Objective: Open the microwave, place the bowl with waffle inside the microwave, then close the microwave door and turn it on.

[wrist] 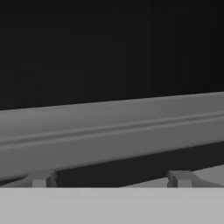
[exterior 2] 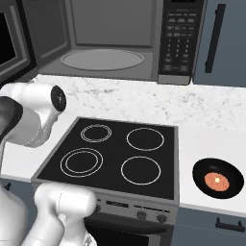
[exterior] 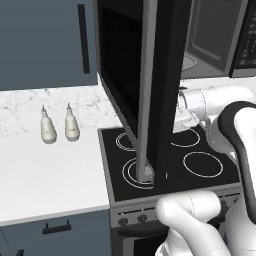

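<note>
The microwave door (exterior: 150, 85) is swung wide open, its grey rim directly ahead of the tool (wrist: 109, 177), whose tips are seen spread, holding nothing. The bowl (exterior 2: 217, 178) with waffle is located on the bench, right of the cooktop (exterior 2: 115, 156), well apart from the tool.

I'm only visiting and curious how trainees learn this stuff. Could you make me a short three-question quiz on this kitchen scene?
1. True or false: the microwave door is swung open.
2. What lies in the bowl on the counter right of the cooktop? A) a round orange-brown waffle B) an egg C) nothing
3. Fill in: two pale ______ stand side by side on the counter left of the cooktop.

Key:
1. True; the grey cavity and turntable plate of the microwave are exposed.
2. A.
3. Bottles.
</note>
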Available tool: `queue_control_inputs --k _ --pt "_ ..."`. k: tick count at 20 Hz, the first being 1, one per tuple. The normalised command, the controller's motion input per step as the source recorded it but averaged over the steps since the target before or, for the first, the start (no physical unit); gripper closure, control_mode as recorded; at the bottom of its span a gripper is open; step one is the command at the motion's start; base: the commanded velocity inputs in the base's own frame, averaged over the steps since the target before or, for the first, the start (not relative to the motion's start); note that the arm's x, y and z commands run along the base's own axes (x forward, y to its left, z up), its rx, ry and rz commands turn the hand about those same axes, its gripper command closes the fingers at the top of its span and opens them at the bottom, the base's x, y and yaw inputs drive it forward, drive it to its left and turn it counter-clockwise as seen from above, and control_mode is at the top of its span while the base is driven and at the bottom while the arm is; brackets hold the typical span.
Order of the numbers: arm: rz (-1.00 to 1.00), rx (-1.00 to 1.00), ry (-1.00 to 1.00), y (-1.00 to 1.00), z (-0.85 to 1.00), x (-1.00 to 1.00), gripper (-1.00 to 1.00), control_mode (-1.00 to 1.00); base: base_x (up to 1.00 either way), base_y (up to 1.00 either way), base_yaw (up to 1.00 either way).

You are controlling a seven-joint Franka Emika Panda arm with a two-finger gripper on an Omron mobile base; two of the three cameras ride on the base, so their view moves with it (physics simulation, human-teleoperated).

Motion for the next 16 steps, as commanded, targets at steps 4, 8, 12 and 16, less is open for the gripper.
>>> queue_control_inputs --k 4,8,12,16 --pt "0.00 -0.04 -0.03 0.46 0.00 -0.01 -1.00 -1.00 0.00 0.00 0.00" --pt "0.00 -0.01 -0.08 0.01 0.03 -0.18 -1.00 -1.00 0.00 0.00 0.00" --pt "-0.05 -0.05 -0.11 -0.80 0.41 -0.46 -1.00 -1.00 0.00 0.00 0.00" --pt "-0.20 -0.17 -0.01 -1.00 0.20 -0.51 -1.00 -1.00 0.00 0.00 0.00"
